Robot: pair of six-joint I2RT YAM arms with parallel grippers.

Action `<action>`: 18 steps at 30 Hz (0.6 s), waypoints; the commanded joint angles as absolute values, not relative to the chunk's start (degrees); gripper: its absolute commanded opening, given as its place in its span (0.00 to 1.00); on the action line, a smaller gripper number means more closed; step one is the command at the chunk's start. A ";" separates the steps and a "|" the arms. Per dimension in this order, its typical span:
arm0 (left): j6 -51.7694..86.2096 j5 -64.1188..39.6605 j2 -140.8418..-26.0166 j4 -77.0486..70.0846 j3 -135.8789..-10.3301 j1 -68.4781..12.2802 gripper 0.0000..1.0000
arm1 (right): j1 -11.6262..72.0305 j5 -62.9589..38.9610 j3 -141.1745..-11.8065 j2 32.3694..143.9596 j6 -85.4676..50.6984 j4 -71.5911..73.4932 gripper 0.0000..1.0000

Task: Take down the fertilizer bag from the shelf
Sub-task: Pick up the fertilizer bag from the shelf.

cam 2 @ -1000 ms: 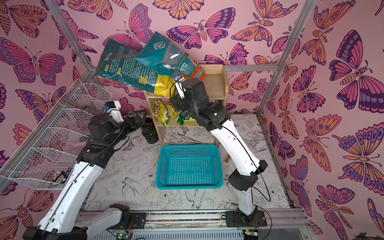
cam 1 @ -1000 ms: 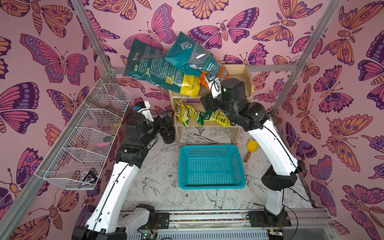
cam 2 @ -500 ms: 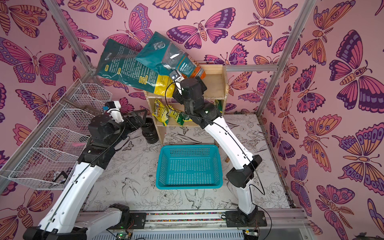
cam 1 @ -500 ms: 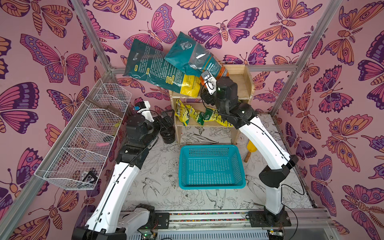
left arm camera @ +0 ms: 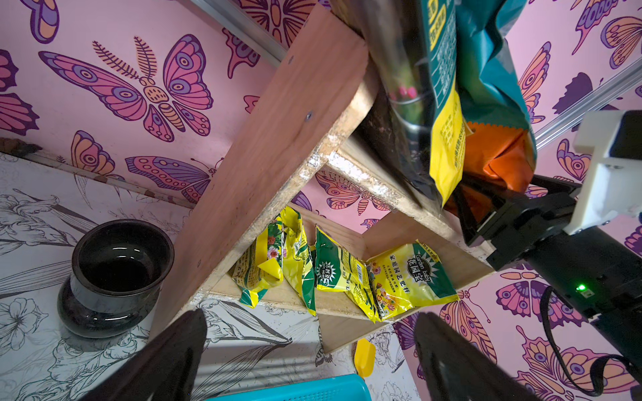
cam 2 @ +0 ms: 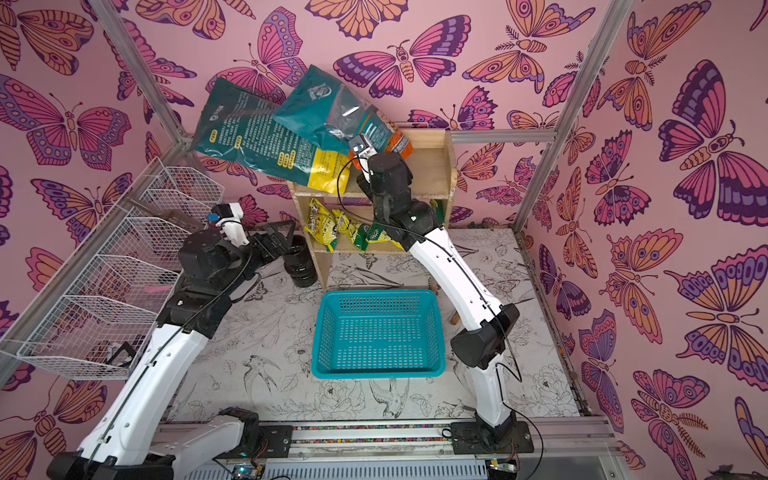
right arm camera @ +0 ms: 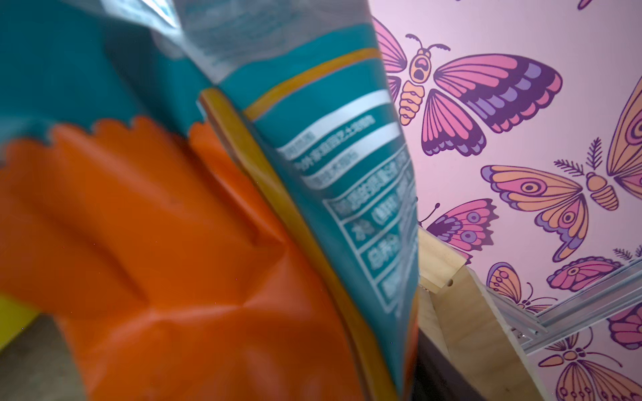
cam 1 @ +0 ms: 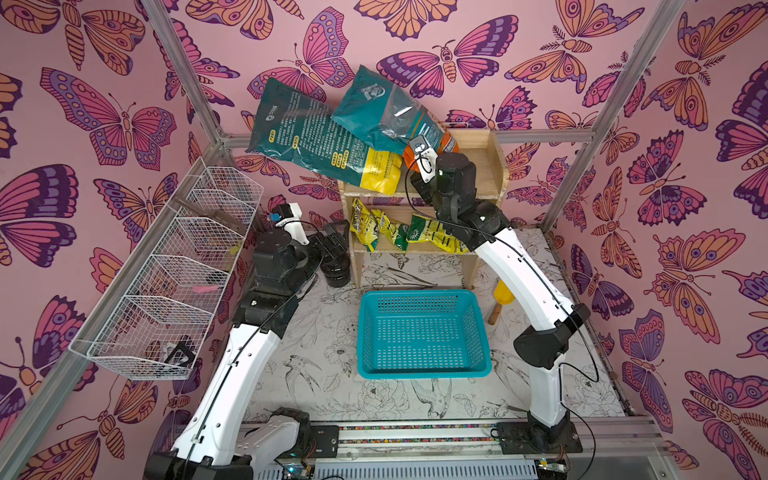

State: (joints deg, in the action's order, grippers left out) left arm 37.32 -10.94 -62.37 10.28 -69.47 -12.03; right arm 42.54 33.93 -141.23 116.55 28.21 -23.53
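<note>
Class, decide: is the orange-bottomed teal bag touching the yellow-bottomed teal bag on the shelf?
Touching. The left wrist view shows the orange-bottomed bag pressed against the yellow-bottomed bag, with no gap between them.

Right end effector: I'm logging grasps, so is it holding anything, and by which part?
The right end effector straddles the orange bottom end of the teal fertilizer bag on the top tier of the shelf; whether it grips the bag cannot be told.

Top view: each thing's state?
Pale wooden shelf: upright.
Teal bag with orange bottom: leaning on top tier.
Teal bag with yellow bottom: leaning, overhanging.
Yellow-green packets: lying on lower tier.
Teal plastic basket: empty.
Glossy black pot: upright.
Left pincer: open, empty.
Right pincer: at orange bottom; grip unclear.
</note>
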 commanded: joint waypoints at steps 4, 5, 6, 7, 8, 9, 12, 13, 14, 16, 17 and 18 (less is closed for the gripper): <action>36.47 -11.32 -61.81 9.05 -68.20 -12.18 1.00 | 41.99 29.43 -140.79 116.84 22.21 -22.33 0.18; 36.35 -11.31 -61.79 9.02 -68.11 -12.13 1.00 | 41.93 28.67 -140.72 116.49 21.05 -22.31 0.15; 36.40 -11.30 -61.83 8.95 -68.10 -12.13 1.00 | 41.94 27.85 -140.67 116.05 19.95 -22.31 0.12; 36.47 -11.33 -61.79 8.94 -68.01 -12.13 1.00 | 41.97 26.86 -140.61 115.57 18.73 -22.24 0.08; 36.41 -11.34 -61.79 8.83 -68.02 -12.13 1.00 | 41.96 25.88 -140.36 115.05 17.34 -22.32 0.06; 36.48 -11.42 -61.79 8.76 -68.01 -12.16 1.00 | 41.99 25.27 -140.17 114.50 16.13 -22.32 0.03; 36.59 -11.75 -61.81 8.62 -68.18 -12.15 1.00 | 41.93 23.73 -138.63 112.31 12.38 -21.38 0.00; 36.73 -11.91 -61.79 8.50 -68.20 -12.13 1.00 | 41.86 23.64 -137.90 111.34 11.15 -20.69 0.00; 36.67 -12.00 -61.87 8.32 -68.29 -12.13 1.00 | 41.84 23.94 -137.39 110.51 10.06 -19.98 0.00; 36.89 -12.21 -62.20 7.89 -68.64 -12.13 1.00 | 41.63 24.74 -137.39 109.35 8.26 -19.13 0.00; 36.92 -12.51 -62.38 7.42 -68.96 -12.13 1.00 | 41.47 25.11 -137.42 108.81 7.62 -18.66 0.00; 37.13 -12.94 -62.70 6.95 -69.31 -12.13 1.00 | 41.27 25.43 -137.39 108.20 7.26 -17.98 0.00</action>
State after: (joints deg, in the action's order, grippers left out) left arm 37.36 -11.20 -62.39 9.69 -69.06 -12.03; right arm 40.91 27.83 -136.62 112.22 15.00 -22.68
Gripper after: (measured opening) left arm 0.999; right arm 0.209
